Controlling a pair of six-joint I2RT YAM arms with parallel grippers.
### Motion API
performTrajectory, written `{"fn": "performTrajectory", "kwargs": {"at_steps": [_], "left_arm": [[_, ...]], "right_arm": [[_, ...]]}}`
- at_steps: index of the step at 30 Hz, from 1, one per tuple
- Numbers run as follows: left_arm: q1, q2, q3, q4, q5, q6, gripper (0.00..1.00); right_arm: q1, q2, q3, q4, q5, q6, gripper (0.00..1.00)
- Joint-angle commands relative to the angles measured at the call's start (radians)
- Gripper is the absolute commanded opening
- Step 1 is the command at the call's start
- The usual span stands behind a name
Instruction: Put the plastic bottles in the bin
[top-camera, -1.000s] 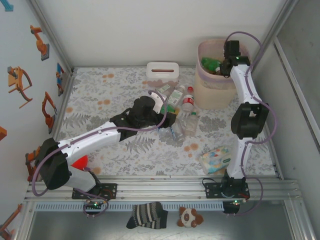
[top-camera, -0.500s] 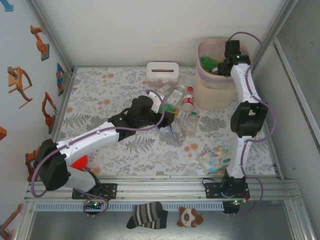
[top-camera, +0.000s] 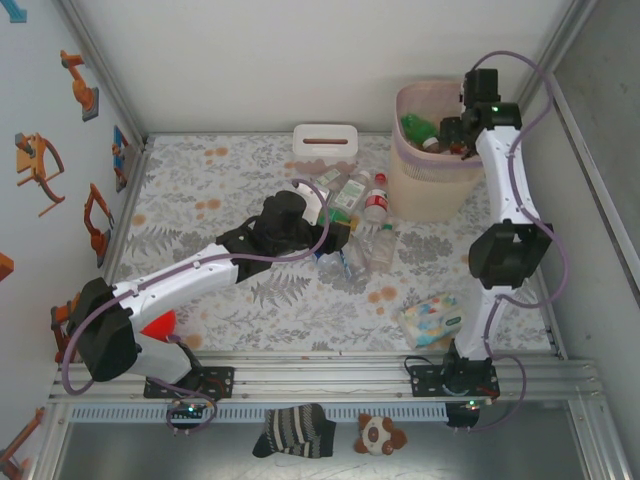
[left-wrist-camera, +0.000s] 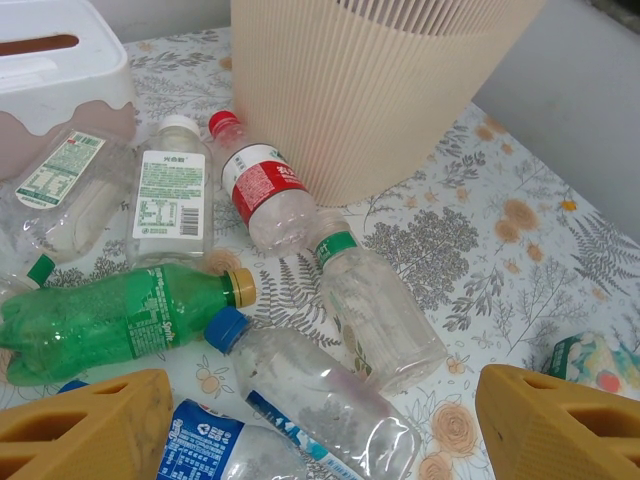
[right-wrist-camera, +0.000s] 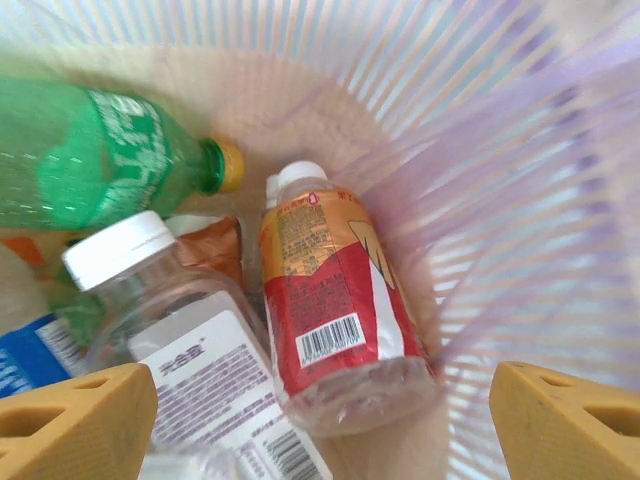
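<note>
Bottles (left-wrist-camera: 265, 190) lie clustered on tabletop (left-wrist-camera: 500, 260) just beside bin (left-wrist-camera: 380, 90); left pincer (left-wrist-camera: 325, 435) nearer, released, over blue-cap bottle (left-wrist-camera: 320, 395), long axis diagonal. Right pincer (right-wrist-camera: 320, 420) released, empty, above bin.

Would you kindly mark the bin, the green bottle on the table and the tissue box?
bin (top-camera: 425, 195): top external view, front wall
green bottle (left-wrist-camera: 110, 325): left wrist view, labelled body
tissue box (top-camera: 325, 130): top external view, top face

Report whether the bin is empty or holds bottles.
Not empty. The right wrist view looks down into the bin, where a green bottle, a red-labelled bottle and a white-capped clear bottle lie.
</note>
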Motion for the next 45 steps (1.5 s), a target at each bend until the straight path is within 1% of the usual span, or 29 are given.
{"fn": "performTrajectory", "kwargs": {"at_steps": [1,5,8,9,11,13,15,16,27,32,38,45], "left_arm": [[0.009,-0.021,-0.003,0.014,0.012,-0.011,0.79],[0.008,-0.024,-0.002,0.015,0.012,-0.011,0.79],[0.011,-0.026,-0.003,0.019,0.012,-0.011,0.79],[0.011,-0.026,-0.003,0.018,0.013,-0.012,0.79],[0.011,-0.024,-0.006,0.017,0.012,-0.014,0.79],[0.011,-0.023,-0.003,0.02,0.016,-0.015,0.79],[0.011,-0.022,-0.003,0.019,0.015,-0.015,0.79],[0.01,-0.022,-0.002,0.02,0.016,-0.015,0.79],[0.011,-0.036,-0.016,0.019,0.008,-0.024,0.79],[0.012,-0.037,-0.016,0.015,0.002,-0.022,0.79],[0.022,-0.031,-0.007,-0.015,-0.004,-0.004,0.79],[0.037,-0.027,0.01,-0.083,-0.04,0.02,0.79]], "right_arm": [[-0.005,-0.073,0.037,-0.019,-0.039,0.022,0.86],[-0.005,-0.105,0.034,-0.005,-0.056,0.024,0.84],[-0.004,-0.118,0.034,-0.006,-0.072,0.027,0.79],[-0.005,-0.124,0.033,-0.006,-0.082,0.029,0.76],[-0.005,-0.136,0.021,0.008,-0.1,0.032,0.67],[-0.005,-0.138,0.017,0.013,-0.108,0.031,0.54],[-0.004,-0.13,0.015,0.024,-0.106,0.028,0.46],[-0.004,-0.118,0.013,0.033,-0.102,0.023,0.44],[-0.02,0.093,0.07,0.016,-0.086,0.017,0.4],[-0.022,0.143,0.067,-0.002,-0.074,0.019,0.39],[-0.022,0.129,0.065,-0.001,-0.088,0.025,0.38],[-0.021,0.035,0.073,0.002,-0.134,0.05,0.38]]}}
